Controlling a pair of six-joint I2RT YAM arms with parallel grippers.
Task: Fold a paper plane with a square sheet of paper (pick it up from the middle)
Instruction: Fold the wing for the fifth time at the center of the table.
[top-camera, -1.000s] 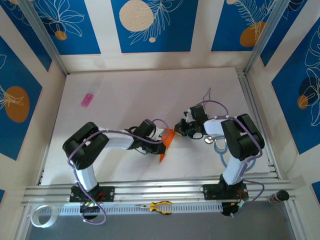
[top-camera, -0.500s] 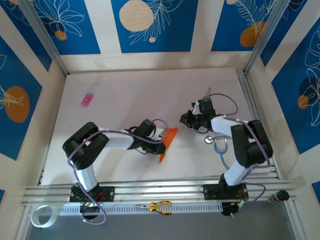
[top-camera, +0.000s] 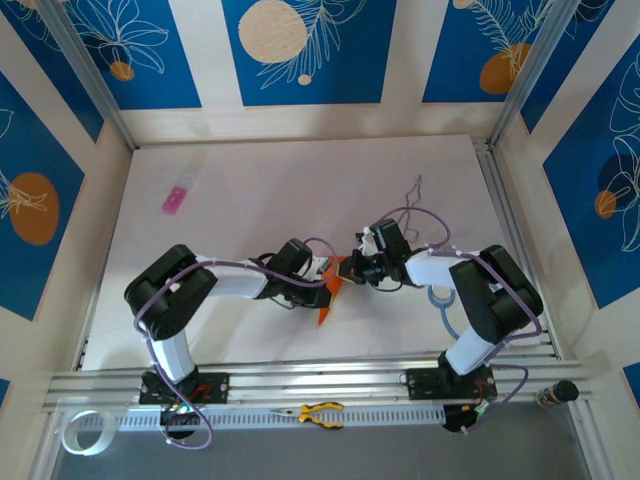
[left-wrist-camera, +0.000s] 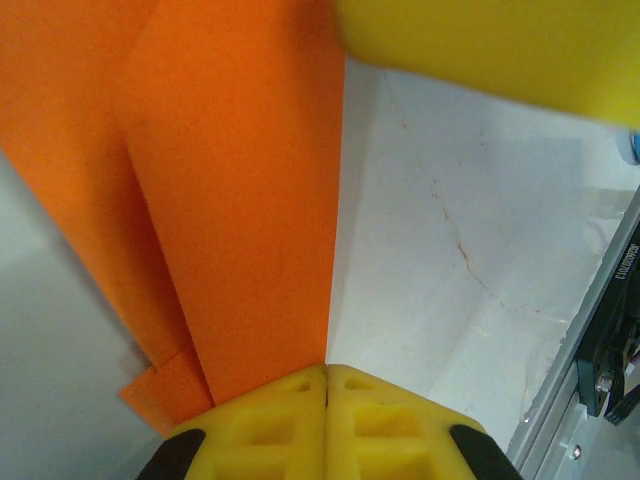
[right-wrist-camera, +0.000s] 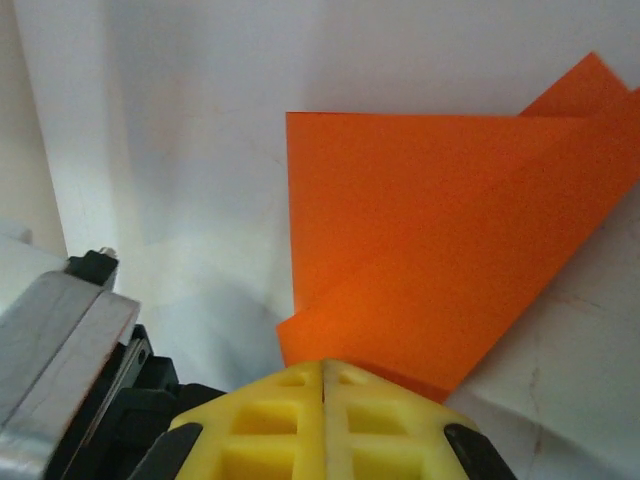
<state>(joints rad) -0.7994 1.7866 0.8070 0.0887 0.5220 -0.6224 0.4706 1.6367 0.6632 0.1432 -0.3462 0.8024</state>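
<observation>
Overhead and wrist views of the folding station. You see a thin, bright orange sheet of paper (top-camera: 325, 310), already folded into a narrower, pointed, layered shape, lying on the white table (top-camera: 250, 180) between the two arms, near the table's middle and towards its near edge.

Left end effector (top-camera: 326, 284): its yellow fingers are closed flat against each other, and in the left wrist view its tip (left-wrist-camera: 326, 385) meets the straight right edge of the orange sheet of paper (left-wrist-camera: 240, 200), which lies broad and flat on the table rather than pinched between the fingers. You cannot tell whether the tip presses down. A yellow finger (left-wrist-camera: 490, 50) of the other arm crosses the top of that view.

Right end effector (top-camera: 351, 270): likewise fully closed, holding nothing between its fingers. In the right wrist view its tip (right-wrist-camera: 324, 385) sits at the near corner of the overlapping orange layers (right-wrist-camera: 420, 220).

A small pink rectangular object (top-camera: 175, 200) lies well apart at the far left of the table. Yellow-handled pliers (top-camera: 321, 413) lie on the front rail.
</observation>
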